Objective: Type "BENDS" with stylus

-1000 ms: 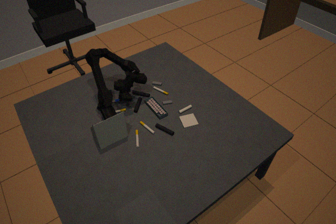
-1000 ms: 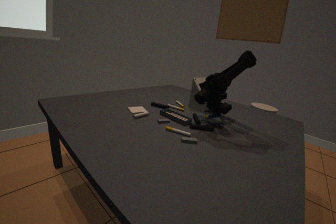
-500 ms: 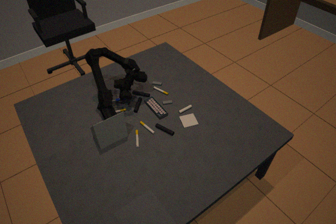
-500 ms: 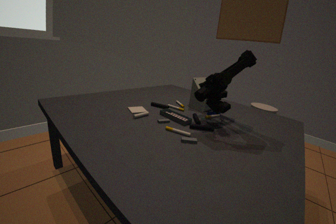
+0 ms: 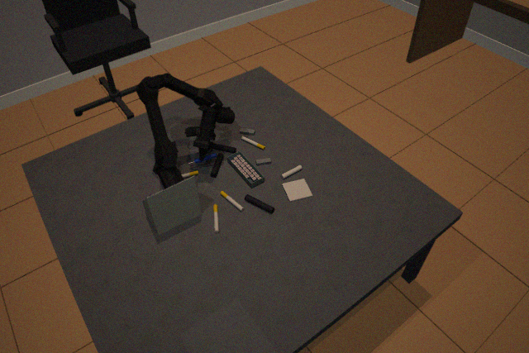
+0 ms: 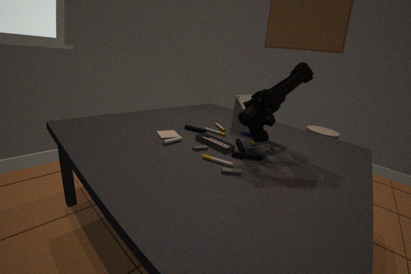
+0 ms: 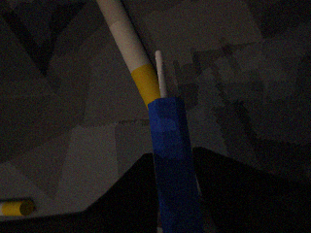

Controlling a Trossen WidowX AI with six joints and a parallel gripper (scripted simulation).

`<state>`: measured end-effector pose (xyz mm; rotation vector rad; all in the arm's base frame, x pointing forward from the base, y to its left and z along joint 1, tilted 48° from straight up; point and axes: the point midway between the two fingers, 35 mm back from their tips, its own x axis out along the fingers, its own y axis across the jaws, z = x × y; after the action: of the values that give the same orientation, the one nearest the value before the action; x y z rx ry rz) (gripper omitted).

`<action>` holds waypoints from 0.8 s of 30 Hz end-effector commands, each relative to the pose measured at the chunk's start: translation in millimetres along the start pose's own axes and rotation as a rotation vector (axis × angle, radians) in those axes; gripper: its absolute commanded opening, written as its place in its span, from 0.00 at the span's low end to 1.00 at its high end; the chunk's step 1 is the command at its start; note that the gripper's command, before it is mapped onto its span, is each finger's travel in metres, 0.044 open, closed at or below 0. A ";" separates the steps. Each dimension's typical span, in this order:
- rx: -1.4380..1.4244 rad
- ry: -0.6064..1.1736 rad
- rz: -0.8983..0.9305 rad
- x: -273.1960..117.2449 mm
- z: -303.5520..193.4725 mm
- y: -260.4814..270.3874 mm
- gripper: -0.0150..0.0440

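The blue stylus (image 5: 209, 157) (image 6: 246, 133) (image 7: 174, 146) with its thin pale tip is between the fingers of my gripper (image 5: 203, 155) (image 7: 173, 159), which is shut on it. It is held a little above the desk, left of the keyboard in the top view. In the wrist view its tip points up the picture. In the exterior view the arm hides part of the stylus. The small dark green keyboard (image 5: 245, 169) (image 6: 214, 142) with pale keys lies on the desk. Its letters are too small to read.
A white-and-yellow marker (image 5: 190, 174) (image 7: 127, 44) lies close beside the stylus. Black cylinders (image 5: 216, 164) (image 5: 223, 146) lie between gripper and keyboard. Grey blocks (image 5: 263, 161) (image 5: 247, 131), a white cylinder (image 5: 292, 171) and a pale pad (image 5: 297, 189) lie beyond. A grey-green box (image 5: 174, 207) stands near the arm base.
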<state>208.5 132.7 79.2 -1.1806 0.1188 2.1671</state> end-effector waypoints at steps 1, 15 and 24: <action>0.122 0.093 0.048 -6.9 -15.7 0.0 0.25; 0.554 0.428 0.117 -34.3 -62.9 4.0 0.25; 0.829 0.670 0.068 -60.2 -90.6 3.7 0.25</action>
<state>279.8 73.9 67.7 -1.2975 1.1313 1.5545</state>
